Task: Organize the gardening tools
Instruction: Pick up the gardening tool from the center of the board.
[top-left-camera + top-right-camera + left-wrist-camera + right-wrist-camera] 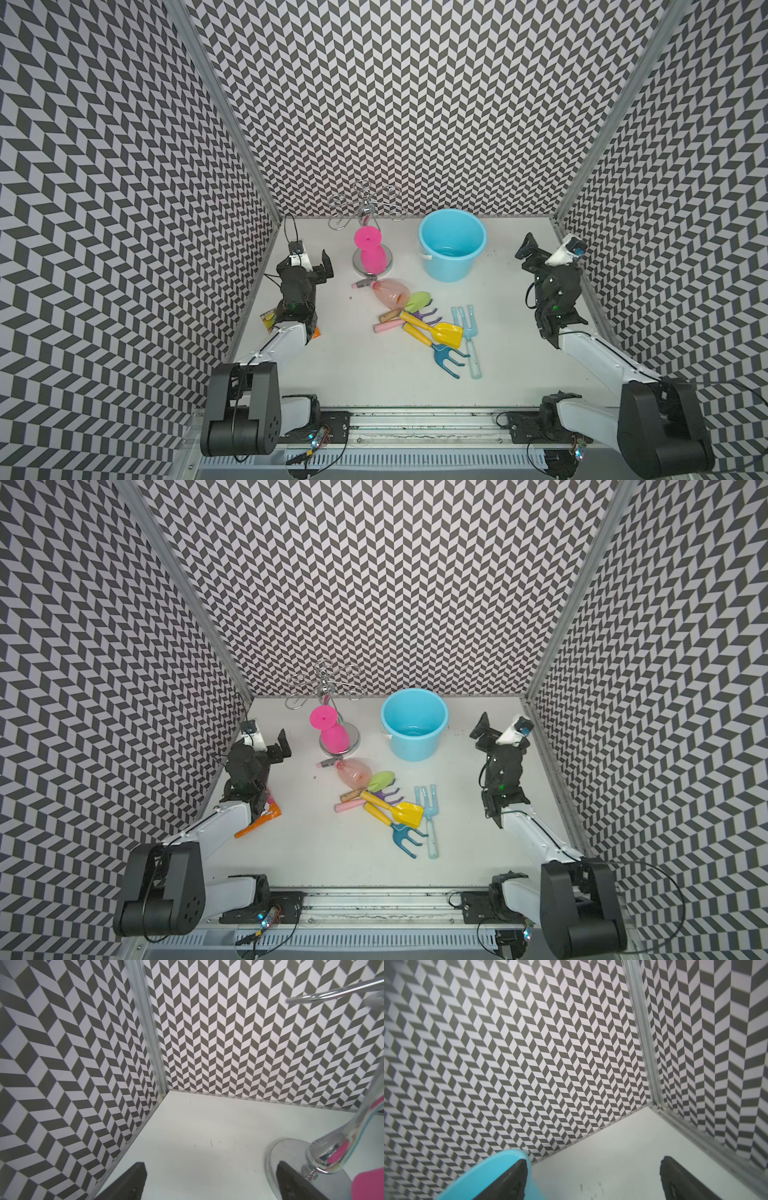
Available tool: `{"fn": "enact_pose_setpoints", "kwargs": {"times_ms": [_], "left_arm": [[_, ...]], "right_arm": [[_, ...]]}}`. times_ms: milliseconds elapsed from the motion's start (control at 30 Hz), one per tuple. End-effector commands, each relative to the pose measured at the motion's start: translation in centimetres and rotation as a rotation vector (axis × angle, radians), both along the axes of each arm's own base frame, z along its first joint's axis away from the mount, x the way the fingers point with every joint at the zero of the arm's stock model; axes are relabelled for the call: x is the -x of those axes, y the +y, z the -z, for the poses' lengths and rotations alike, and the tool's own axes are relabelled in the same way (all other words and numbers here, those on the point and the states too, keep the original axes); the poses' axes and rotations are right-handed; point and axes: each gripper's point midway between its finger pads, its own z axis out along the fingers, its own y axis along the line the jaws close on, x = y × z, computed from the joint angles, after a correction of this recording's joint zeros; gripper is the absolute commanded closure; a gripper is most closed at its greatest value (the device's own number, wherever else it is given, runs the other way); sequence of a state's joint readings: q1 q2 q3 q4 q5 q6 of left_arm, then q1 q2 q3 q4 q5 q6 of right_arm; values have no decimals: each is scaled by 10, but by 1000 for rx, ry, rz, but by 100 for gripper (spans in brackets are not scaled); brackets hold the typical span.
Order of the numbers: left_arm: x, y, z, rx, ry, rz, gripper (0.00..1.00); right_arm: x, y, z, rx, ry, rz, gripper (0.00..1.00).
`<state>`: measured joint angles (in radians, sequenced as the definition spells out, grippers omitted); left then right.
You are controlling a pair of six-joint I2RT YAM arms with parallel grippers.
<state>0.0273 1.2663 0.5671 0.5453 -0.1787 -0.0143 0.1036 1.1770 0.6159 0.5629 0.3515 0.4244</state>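
My left fingers [133, 1182] and right fingers [679, 1180] both stand wide apart and empty, at opposite sides of the table [332, 374]. The 6 tools lie heaped mid-table:

- spray bottle [390, 293]
- green trowel [417, 301]
- purple fork [432, 319]
- yellow shovel [448, 334]
- blue rake [444, 356]
- pale-blue fork [468, 336]

I judge the bucket [451, 270] to be their home. I'd take the pale-blue fork first, pinching across its handle, since it sits at the heap's edge. The pink cup [370, 255] on its stand crowds my left side.

The right claw [593, 1161] hangs with its two dark fingers [512, 1180] spread wide over the white counter [623, 1142], nothing between them. One finger partly hides the rim of a blue bucket [483, 1174]. Beyond, chevron-patterned walls [529, 1053] meet at a metal corner post [643, 1043]. Small dark specks [581, 1187] dot the counter between the fingers.
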Motion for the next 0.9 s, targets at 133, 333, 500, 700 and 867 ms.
{"fn": "enact_pose_setpoints", "kwargs": {"times_ms": [133, 333, 500, 700, 867], "left_arm": [[12, 0, -2, -10, 151, -3, 0], [40, -29, 0, -18, 250, 75, 0], [71, -53, 22, -31, 314, 151, 0], [98, -108, 41, -67, 363, 334, 0], [112, -144, 52, -95, 383, 456, 0]], "right_arm": [[2, 27, 41, -282, 264, -176, 1], [19, 66, 61, -255, 417, -399, 8], [43, 80, 99, -223, 588, -477, 12], [68, 102, 137, -168, 758, -535, 17], [89, 128, 166, -116, 880, -590, 24]]}}
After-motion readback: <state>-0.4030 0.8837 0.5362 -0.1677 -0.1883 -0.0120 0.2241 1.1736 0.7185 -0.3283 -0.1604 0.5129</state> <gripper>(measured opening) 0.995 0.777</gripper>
